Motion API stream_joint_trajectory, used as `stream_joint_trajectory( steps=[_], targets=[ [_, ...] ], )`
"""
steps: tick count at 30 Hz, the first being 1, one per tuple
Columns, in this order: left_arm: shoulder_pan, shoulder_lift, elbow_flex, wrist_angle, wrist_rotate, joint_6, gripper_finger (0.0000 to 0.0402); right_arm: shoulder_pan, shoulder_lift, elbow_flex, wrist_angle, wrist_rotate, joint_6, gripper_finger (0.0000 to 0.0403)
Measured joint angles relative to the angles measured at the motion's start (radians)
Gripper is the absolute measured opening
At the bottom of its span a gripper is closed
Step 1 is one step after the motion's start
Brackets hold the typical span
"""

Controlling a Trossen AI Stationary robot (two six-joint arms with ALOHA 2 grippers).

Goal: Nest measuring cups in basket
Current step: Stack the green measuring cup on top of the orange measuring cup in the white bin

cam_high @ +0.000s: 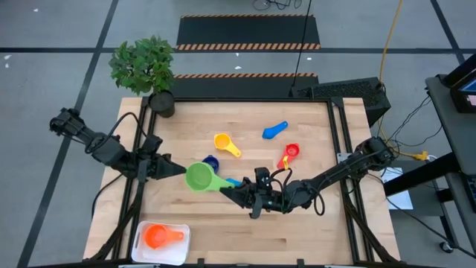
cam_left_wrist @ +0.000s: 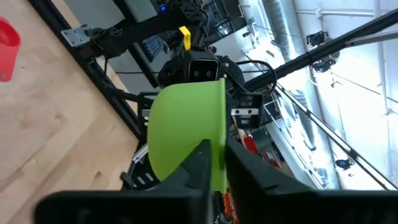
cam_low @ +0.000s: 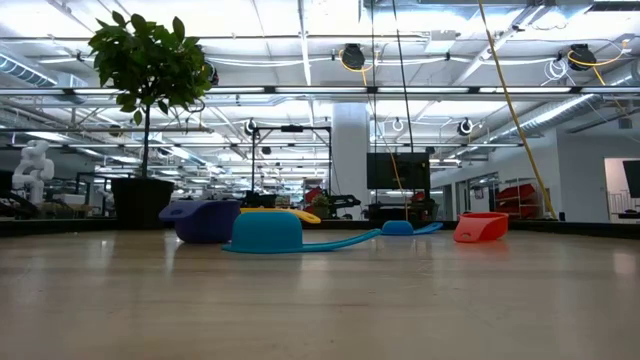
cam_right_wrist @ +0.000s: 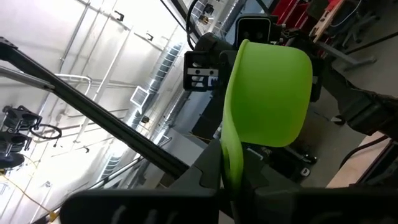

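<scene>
The left gripper (cam_high: 177, 170) is pinched narrow on the rim of the green measuring cup (cam_high: 198, 176), its two dark fingers (cam_left_wrist: 202, 163) straddling the bowl's edge, while the right gripper (cam_high: 227, 193) is closed tight on the same cup's flat handle; the cup hangs between the two, lifted above the wood at about the centre of the table (cam_high: 312, 126). Just off the cup at one o'clock lies the dark blue cup (cam_high: 212, 161), and a light blue cup (cam_low: 266, 232) sits close by at four o'clock, partly under the right arm. Farther out at one o'clock rests the yellow cup (cam_high: 225, 144), then a blue cup (cam_high: 274, 131) toward two o'clock, and the red cup (cam_high: 289, 152) at three o'clock, all well apart from the table's edges. The white basket (cam_high: 141, 237) sits at seven o'clock in the near left corner, touching neither arm, with the orange cup (cam_high: 161, 236) lying inside it. A potted plant (cam_high: 146, 69) stands at eleven o'clock on the far left corner. Bare wood opens between the held cup and the basket, and along the near edge at six o'clock.
</scene>
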Motion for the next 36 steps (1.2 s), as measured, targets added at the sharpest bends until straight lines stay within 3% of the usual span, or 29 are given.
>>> stream_joint_trajectory(
  steps=[2, 9, 19, 27, 36],
  targets=[
    [0.008, 0.000, 0.000, 0.001, 0.036, 0.015, 0.0014, 0.000, 0.000, 0.000, -0.003, -0.003, 0.000, 0.0000],
    [0.014, -0.010, 0.000, -0.008, 0.122, 0.029, 0.0008, 0.000, 0.000, 0.000, -0.004, 0.002, -0.023, 0.0030],
    [-0.073, -0.118, 0.000, -0.196, 0.120, -0.025, 0.0006, 0.033, 0.000, 0.000, -0.081, 0.005, 0.064, 0.0172],
    [-0.239, -0.147, 0.000, -0.476, 0.057, -0.170, 0.0007, 0.061, -0.001, 0.000, -0.120, 0.074, 0.090, 0.0225],
    [-0.502, -0.090, 0.000, -0.468, -0.132, -0.324, 0.0007, 0.068, -0.005, 0.000, -0.135, 0.106, 0.082, 0.0223]
  ],
)
